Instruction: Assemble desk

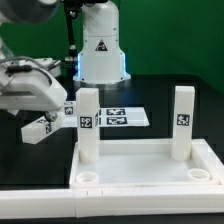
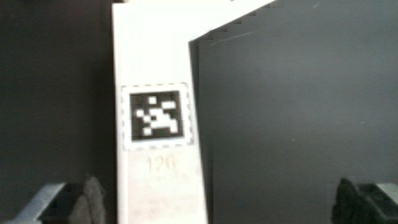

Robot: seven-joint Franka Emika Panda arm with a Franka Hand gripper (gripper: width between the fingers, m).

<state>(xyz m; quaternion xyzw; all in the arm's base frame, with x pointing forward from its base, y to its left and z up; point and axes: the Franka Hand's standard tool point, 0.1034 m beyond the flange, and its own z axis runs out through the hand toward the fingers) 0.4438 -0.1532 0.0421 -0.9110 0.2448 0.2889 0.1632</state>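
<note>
White desk leg sits between the wide-open fingers of the tool, close beside one finger, over black tabletop.

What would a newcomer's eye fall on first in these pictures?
On the desk top, a tagged white leg stands upright at the exterior view's left and a second leg at its right. In the wrist view, the open gripper has a tagged white part between its fingers.

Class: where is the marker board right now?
In the exterior view the marker board lies flat on the table behind the desk top, beside the upright leg on that view's left.
</note>
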